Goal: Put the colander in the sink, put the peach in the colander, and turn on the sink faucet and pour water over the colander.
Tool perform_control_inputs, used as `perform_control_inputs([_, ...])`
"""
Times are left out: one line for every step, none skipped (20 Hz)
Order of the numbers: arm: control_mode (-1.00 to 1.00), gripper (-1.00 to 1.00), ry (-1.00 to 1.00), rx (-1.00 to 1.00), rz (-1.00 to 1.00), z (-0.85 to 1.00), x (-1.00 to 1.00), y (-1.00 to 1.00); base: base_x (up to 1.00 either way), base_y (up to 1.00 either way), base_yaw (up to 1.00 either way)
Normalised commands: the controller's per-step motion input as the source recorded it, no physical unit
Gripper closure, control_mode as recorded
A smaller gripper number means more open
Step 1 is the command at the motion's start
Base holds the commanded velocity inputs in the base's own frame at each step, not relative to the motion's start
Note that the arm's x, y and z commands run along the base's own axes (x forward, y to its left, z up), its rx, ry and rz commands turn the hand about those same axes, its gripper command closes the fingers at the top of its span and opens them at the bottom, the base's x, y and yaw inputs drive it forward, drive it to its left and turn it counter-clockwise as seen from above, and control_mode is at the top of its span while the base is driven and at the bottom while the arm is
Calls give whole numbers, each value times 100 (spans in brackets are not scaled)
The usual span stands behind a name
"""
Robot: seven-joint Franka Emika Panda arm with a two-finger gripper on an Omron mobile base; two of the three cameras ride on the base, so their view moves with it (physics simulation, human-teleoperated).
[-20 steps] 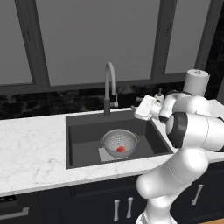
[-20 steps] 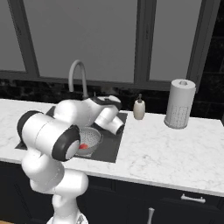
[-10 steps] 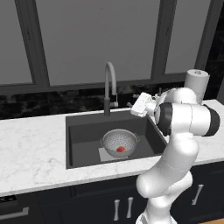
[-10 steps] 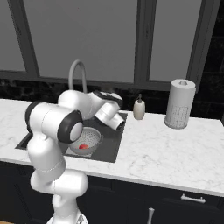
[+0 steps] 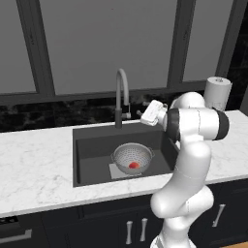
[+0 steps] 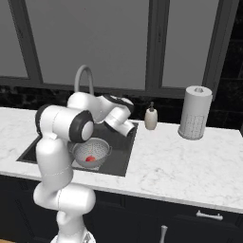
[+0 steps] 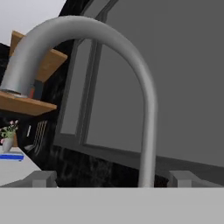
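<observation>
**A:** Location of the items?

**B:** Colander (image 5: 131, 158) seated in the sink (image 5: 92, 145), over the drain plate. Peach (image 5: 134, 165) resting inside the colander, near the bottom. Faucet (image 5: 120, 97) standing at the back edge of the sink, spout arched forward over the basin. No water visible from the spout.

**A:** Position of the arm?

**B:** Gripper (image 5: 143, 114) raised beside the faucet, close to the post on its right, pointed toward it. No contact evident. Fingertips (image 7: 41, 178) wide apart, nothing between them. Faucet spout centred ahead in the hand view.

**A:** Stage of the task?

**B:** Judged two parts complete: colander placed, peach placed. Remaining: water on.

**A:** Handling of the faucet?

**B:** Likely rigid metal, fixed to the counter, no give in the post. Spout smooth and rounded, probably slippery under the fingers and a poor place to grip. Best point of hold judged to be the small side lever at the base post; too small here to make out clearly. A light push or pinch should suffice; lever travel probably short. Risk: sliding off the lever or pressing on the post instead.

**A:** Other items nearby?

**B:** Soap bottle (image 6: 151, 117) and paper towel roll (image 6: 194, 113) on the counter to the right, well apart from the work.
</observation>
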Motion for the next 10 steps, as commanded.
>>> perform_control_inputs([-100,-100,0,0,0,-24,26,20,0,0,0])
perform_control_inputs([-100,-100,0,0,0,-26,26,19,0,0,0])
perform_control_inputs([-100,-100,1,0,0,-26,25,19,0,0,0])
perform_control_inputs([-100,-100,4,0,0,-28,26,21,0,0,0])
perform_control_inputs([-100,-100,4,0,0,-29,29,20,0,0,0])
perform_control_inputs([-100,-100,5,0,0,-26,32,12,0,0,0])
perform_control_inputs([-100,-100,7,0,0,-22,40,2,0,0,0])
perform_control_inputs([-100,-100,8,0,0,-15,42,0,0,0,0])
perform_control_inputs([-100,-100,9,0,0,-9,44,0,0,0,0])
perform_control_inputs([-100,-100,9,0,0,-5,44,0,0,0,0])
